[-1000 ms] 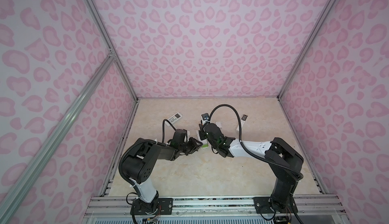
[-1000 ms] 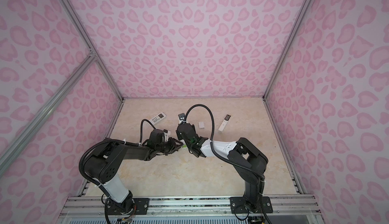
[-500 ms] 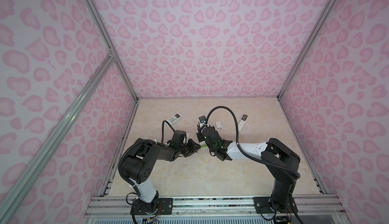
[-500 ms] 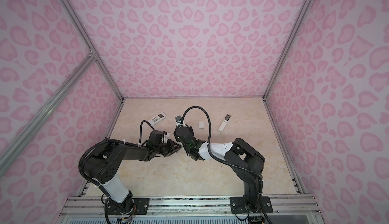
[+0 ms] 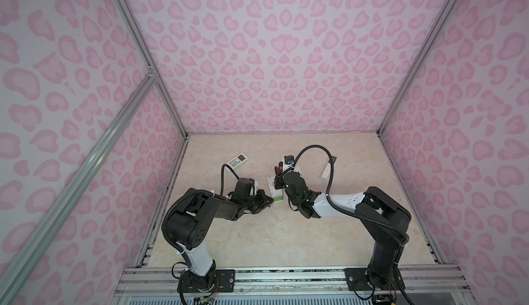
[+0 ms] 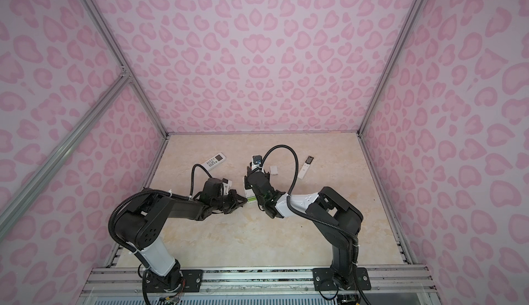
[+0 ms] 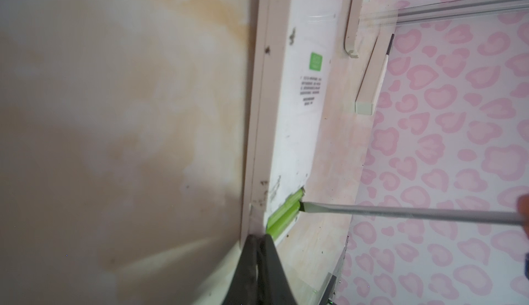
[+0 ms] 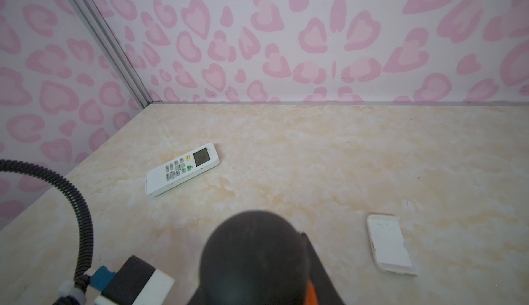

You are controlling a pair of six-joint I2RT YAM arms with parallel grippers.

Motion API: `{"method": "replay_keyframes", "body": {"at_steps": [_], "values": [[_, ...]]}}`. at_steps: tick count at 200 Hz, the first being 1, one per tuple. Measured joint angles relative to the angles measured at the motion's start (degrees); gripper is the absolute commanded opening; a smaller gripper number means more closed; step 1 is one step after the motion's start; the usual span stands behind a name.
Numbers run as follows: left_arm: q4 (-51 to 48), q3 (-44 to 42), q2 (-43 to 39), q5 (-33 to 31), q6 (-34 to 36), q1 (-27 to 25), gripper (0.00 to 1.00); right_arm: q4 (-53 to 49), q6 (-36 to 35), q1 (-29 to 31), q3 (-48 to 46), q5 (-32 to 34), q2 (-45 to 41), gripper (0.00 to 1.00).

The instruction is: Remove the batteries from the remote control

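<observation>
Two lime-green batteries [image 7: 284, 213] lie side by side in the open compartment at the 6 o'clock end of the remote control [image 7: 300, 111]. The remote control lies face down near the centre of the table [image 5: 257, 240], with 12 o'clock taken as the rear wall. One screwdriver [image 7: 400, 210] meets the end of one battery with its flat tip. The right gripper [image 5: 277, 174] is above the remote control and is closed partway around the screwdriver's dark-capped orange handle, which hides most of the fingers. The left gripper [image 7: 257, 246] has both jaws pressed together with nothing visible between them. Its tips sit at the remote control's 6 o'clock end, just beside the batteries. Remotes total three: a display remote [image 8: 183, 169] lies face up at 10 o'clock, and a slim remote [image 6: 305, 167] lies at 2 o'clock, both well apart from the centre unit. One loose white cover [image 8: 390, 246] lies at 1 o'clock, near the right gripper. Patterned walls [image 5: 272, 60] bound the table at 9, 12 and 3 o'clock, and an aluminium rail [image 5: 286, 277] carrying both arm bases bounds it at 6 o'clock. Open surface spans the near half from 4 to 8 o'clock, and a strip runs along the rear wall.
</observation>
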Motion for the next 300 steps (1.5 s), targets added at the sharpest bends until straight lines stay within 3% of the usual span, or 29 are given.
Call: {"method": "replay_keyframes", "body": {"at_steps": [63, 101, 160, 227, 300], "values": [[-0.13, -0.35, -0.79, -1.16, -0.48, -0.37, 0.09, 4.02, 7.48, -2.1, -3.63, -1.75, -1.27, 0.0], [-1.25, -0.17, -1.75, -0.57, -1.09, -0.59, 0.24, 4.04, 8.52, -2.25, -3.56, -1.79, -1.16, 0.0], [-3.04, 1.7, -2.95, 1.2, -0.68, 1.38, 0.33, 1.14, 6.69, -2.19, -1.95, -1.09, -0.81, 0.0], [-9.16, 10.21, 1.95, 3.85, 5.18, 6.38, 0.35, -3.45, 2.25, -1.81, 0.96, -0.92, -0.37, 0.0], [-10.54, 11.85, 6.29, 5.7, 7.19, 4.79, 0.31, -5.16, -1.49, -1.2, 2.8, -0.42, 0.42, 0.0]]}}
